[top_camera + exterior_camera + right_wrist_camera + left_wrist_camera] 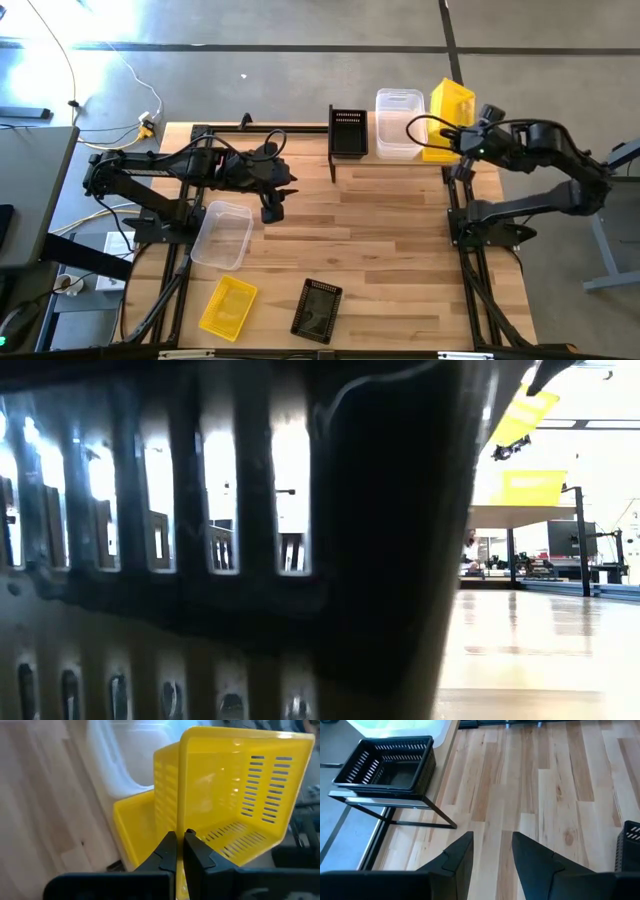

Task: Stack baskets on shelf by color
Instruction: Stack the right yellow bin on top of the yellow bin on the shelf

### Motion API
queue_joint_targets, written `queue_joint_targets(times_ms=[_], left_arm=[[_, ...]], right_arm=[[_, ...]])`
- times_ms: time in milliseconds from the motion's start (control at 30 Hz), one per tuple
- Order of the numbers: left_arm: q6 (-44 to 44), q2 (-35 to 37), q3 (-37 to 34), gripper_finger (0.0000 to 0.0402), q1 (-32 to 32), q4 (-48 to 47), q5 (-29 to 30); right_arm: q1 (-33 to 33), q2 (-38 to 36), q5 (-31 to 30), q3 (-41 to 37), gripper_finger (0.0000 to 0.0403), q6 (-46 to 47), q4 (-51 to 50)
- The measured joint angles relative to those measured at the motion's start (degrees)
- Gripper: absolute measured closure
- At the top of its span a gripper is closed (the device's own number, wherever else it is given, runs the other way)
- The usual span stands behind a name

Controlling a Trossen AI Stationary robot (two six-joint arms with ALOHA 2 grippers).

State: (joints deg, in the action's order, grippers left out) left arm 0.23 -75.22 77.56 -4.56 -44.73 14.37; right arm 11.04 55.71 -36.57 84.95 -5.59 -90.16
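On the shelf [400,158] at the table's far edge stand a black basket [348,132], a clear tub [399,123] and a yellow basket [132,827]. My right gripper [180,842] is shut on a second yellow basket [240,790], held tilted just above the first; the low view shows it too [520,415]. My left gripper [492,852] hangs open over bare table, left of centre [272,205]. A clear tub [222,233], a yellow basket [228,306] and a black basket [317,310] lie on the near part of the table. My right gripper holds the tilted yellow basket by the rim of one side wall [181,820], pinched between its two fingers, one inside the basket and one outside. The basket is lifted and tipped on its side, its open mouth facing the wrist camera, above the yellow basket on the shelf.
The black basket on the near table [250,560] stands right in front of the low camera and hides most of that view. In the left wrist view, part of a black basket [630,845] shows beside bare wood. Black frame rails run along the table's left and right sides.
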Motion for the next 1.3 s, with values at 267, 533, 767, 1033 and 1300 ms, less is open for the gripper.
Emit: queue_joint_targets(times_ms=[267, 533, 767, 1033, 1300], left_arm=[[0.0, 0.0, 0.0, 0.0277, 0.0, 0.0, 0.0], [0.0, 0.0, 0.0, 0.0277, -1.4, 0.0, 0.0], [0.0, 0.0, 0.0, 0.0277, -3.8, 0.0, 0.0], [0.0, 0.0, 0.0, 0.0277, -6.1, 0.0, -0.2], [0.3, 0.0, 0.0, 0.0277, -7.4, 0.0, -0.3]], right_arm=[[5.1, 1.0, 3.1, -0.1, 0.0403, -10.0, 0.2], [13.7, 1.3, 8.0, -1.5, 0.0403, -16.1, 0.2], [16.7, 2.0, 8.6, -9.5, 0.0403, -17.7, 0.0], [16.6, 4.0, 8.3, -10.2, 0.0403, -19.1, 0.2], [16.6, 6.3, 9.9, -8.7, 0.0403, -19.0, 0.1]])
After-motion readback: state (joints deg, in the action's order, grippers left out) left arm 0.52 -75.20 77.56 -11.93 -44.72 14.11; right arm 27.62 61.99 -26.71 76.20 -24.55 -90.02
